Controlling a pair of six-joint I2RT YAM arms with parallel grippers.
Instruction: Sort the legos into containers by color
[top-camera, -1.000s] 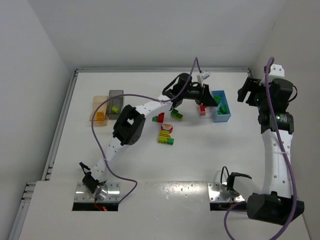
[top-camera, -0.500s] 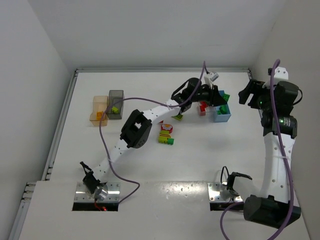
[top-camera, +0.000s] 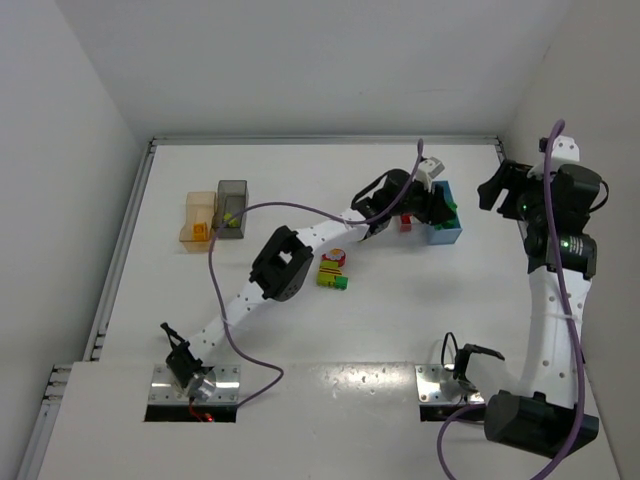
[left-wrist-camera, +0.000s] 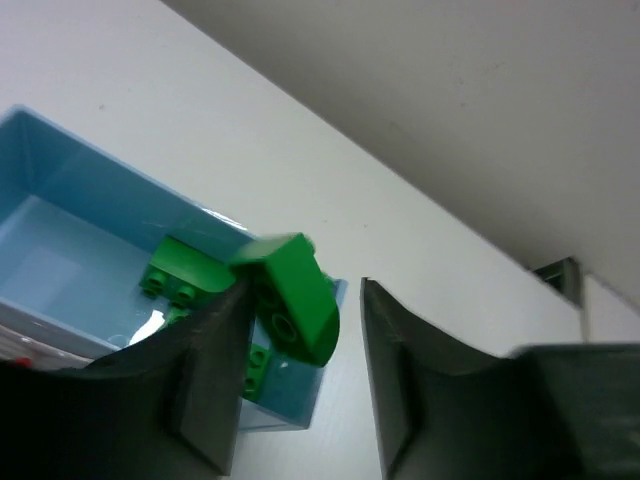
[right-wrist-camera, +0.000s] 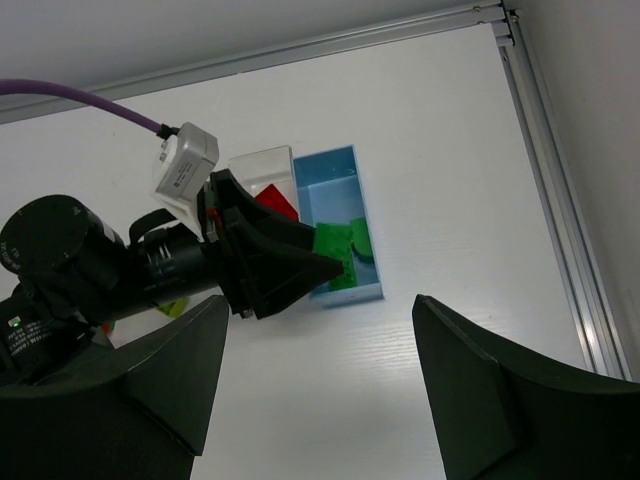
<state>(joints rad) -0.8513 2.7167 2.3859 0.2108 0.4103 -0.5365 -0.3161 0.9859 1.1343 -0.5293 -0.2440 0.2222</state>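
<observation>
Left gripper (left-wrist-camera: 305, 330) hangs above the light blue bin (left-wrist-camera: 80, 190), jaws parted, green brick (left-wrist-camera: 290, 290) leaning on one jaw only, straight over green bricks (left-wrist-camera: 185, 275) inside; right gripper (right-wrist-camera: 320, 340), wide open and empty, waits farther right.

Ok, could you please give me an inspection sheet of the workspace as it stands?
Surface: white table, no spills seen.
Job's things: translucent orange plastic bin and smoky grey plastic bin far left; clear plastic bin with red bricks beside light blue plastic bin with green bricks; multicoloured brick cluster loose mid-table.
Clutter: nothing seen.
Tools: left tool over the blue bin, jaws parted, green plastic brick against one finger; right tool open, empty.
Cables: purple cable looping off each arm.
Surroundings: white walls, metal edge rail.
</observation>
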